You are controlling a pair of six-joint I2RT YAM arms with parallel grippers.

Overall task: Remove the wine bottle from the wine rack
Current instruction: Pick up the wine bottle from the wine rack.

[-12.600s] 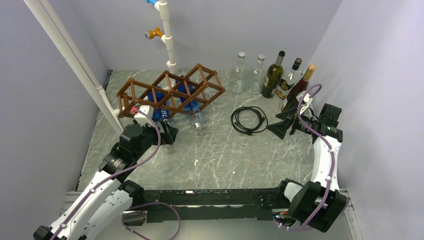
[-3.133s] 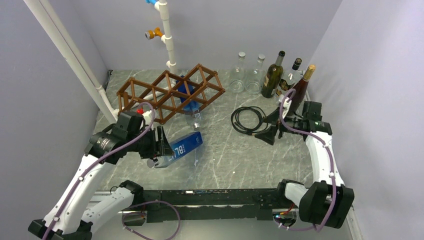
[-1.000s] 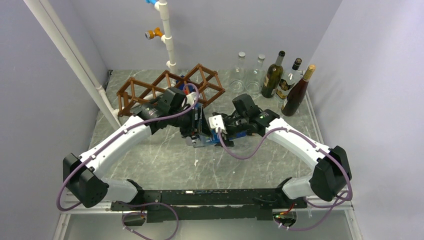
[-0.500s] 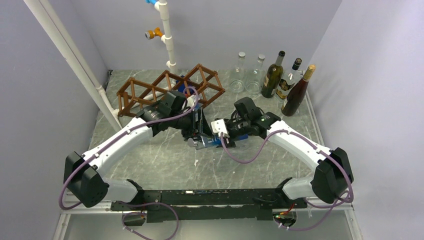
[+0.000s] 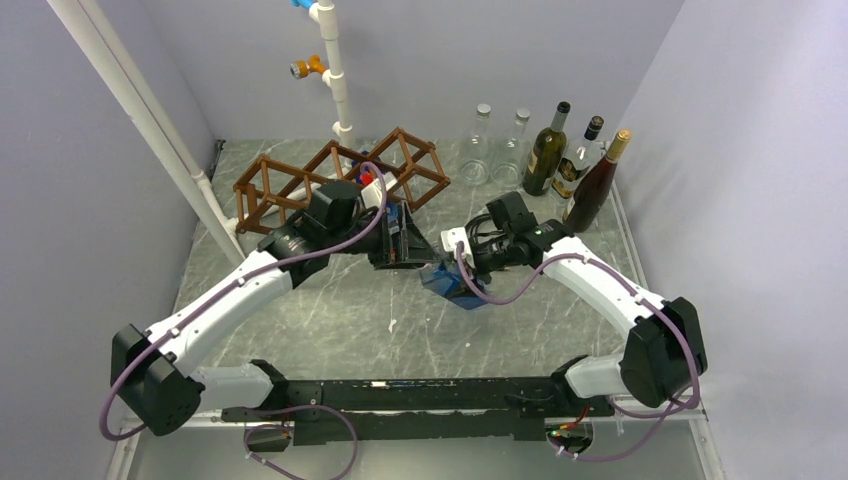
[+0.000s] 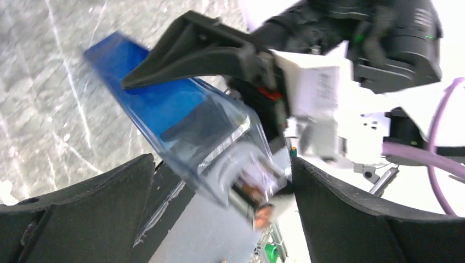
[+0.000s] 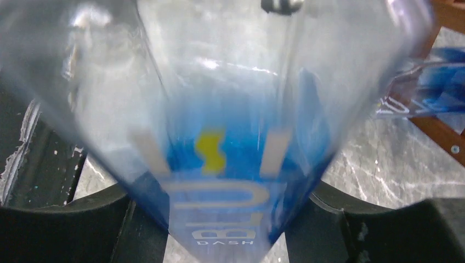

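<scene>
Bottle (image 6: 164, 104): square-sided clear glass, tinted deep blue, with flat faces and sharp edges. The right wrist view shows pale lettering and 1 yellow mark on it. It is out of the rack and tilted over the table, in front of the rack's right end. I cannot tell whether it touches the table.
Right gripper (image 7: 219, 230): clenched on the bottle, with 1 matte black finger (image 7: 60, 224) on each of 2 opposite faces.
Left gripper (image 6: 222, 164): released. Its wedge-shaped black fingers (image 6: 82, 219) are spread wide, and the bottle's end sits between them with a gap on each side.
Rack (image 5: 285, 190): brown wooden lattice of thin bars forming open diamond cells in a row. It stands at the back left of the table, just behind the left gripper.
2nd bottle (image 7: 427, 82): blue and clear glass, blurred, lying against the rack's brown bars.
Table (image 5: 330, 310): smooth grey top with white marble-like veins.
Pipe (image 5: 333, 70): white round tube, upright behind the rack, with an orange fitting on its side.
Clear bottles (image 5: 478, 135): 2, round glass with caps, upright at the back.
Dark bottles (image 5: 545, 150): 3, round with long necks, upright to the right of the clear ones.
</scene>
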